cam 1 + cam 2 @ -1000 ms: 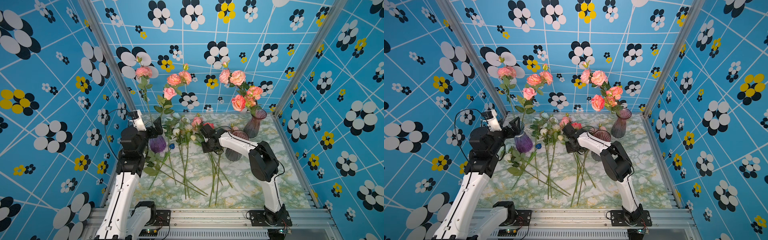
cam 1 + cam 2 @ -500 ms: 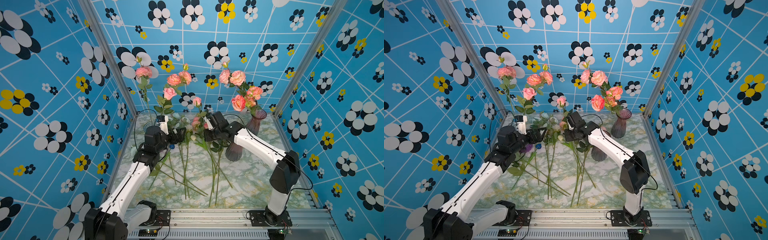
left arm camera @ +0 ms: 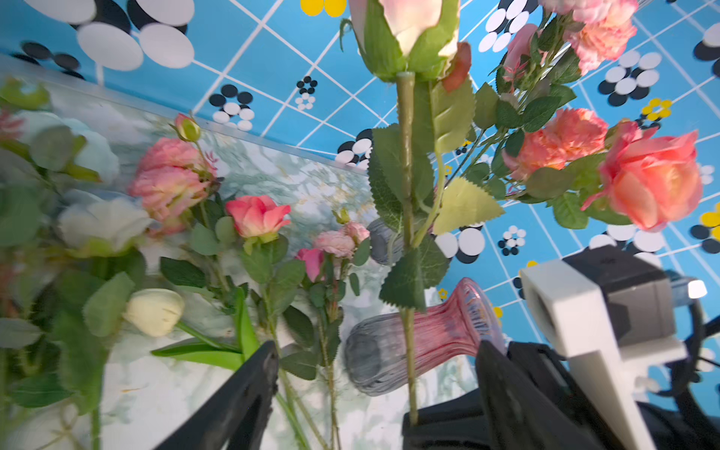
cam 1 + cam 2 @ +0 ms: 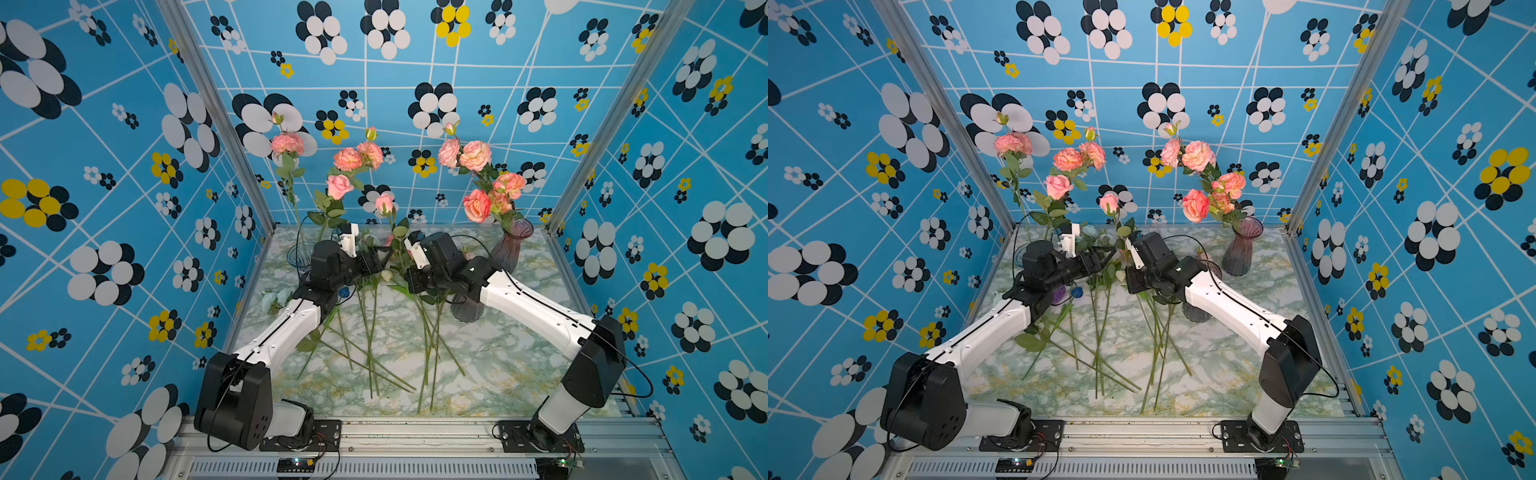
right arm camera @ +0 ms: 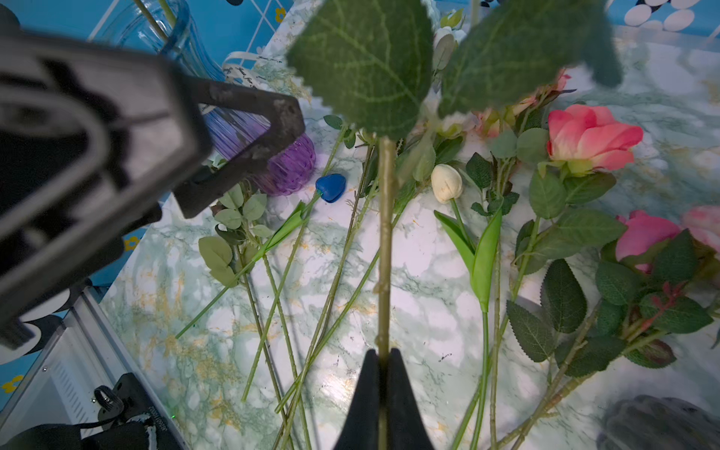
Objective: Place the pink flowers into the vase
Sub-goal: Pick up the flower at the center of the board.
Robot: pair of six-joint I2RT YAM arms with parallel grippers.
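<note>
My right gripper is shut on the green stem of a pink rose, which stands upright above the table middle. My left gripper is open, and that stem runs between its fingers without touching them. In both top views the two grippers meet at this stem. More pink flowers lie on the marble table. A pinkish vase at the back right holds pink flowers. A clear blue vase at the back left holds others.
A grey vase stands under my right forearm and a purple vase is near my left arm. White blooms, a small blue flower and several long stems lie across the table. Patterned walls close in three sides.
My right gripper lifted the pink rose off the table and stood it upright. My left arm swung from the purple vase to the middle, jaws now around the stem and slightly narrower.
</note>
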